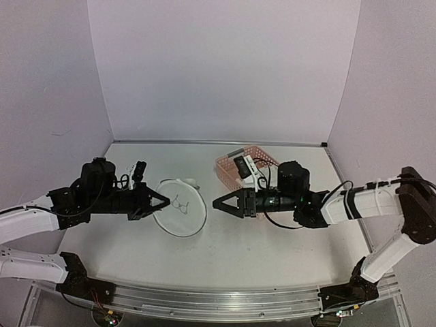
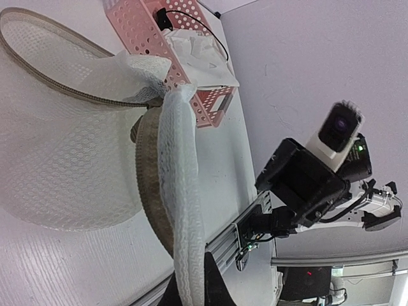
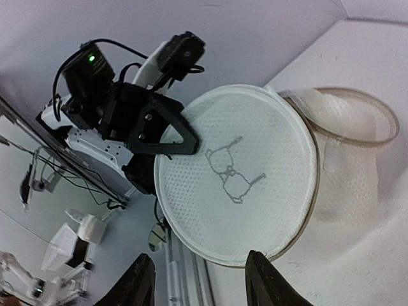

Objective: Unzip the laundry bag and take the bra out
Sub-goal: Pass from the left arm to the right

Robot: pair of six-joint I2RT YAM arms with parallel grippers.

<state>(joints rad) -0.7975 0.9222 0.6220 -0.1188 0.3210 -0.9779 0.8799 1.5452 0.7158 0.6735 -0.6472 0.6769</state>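
Note:
The laundry bag (image 1: 182,208) hangs from my left gripper over mid table, a round white mesh pouch with a small black bra drawing. It is unzipped: in the right wrist view the drawn disc (image 3: 236,178) stands apart from the other rim. My left gripper (image 1: 165,201) is shut on the bag's left rim, and the mesh edge runs between its fingers in the left wrist view (image 2: 191,293). My right gripper (image 1: 216,203) is open and empty just right of the bag, with its fingertips (image 3: 141,280) spread wide. The bra (image 2: 197,48), white fabric with a thin black strap, lies in the pink basket.
The pink lattice basket (image 1: 228,167) stands behind my right gripper, partly hidden by its wrist camera. White walls close the back and both sides. A metal rail (image 1: 204,300) runs along the near table edge.

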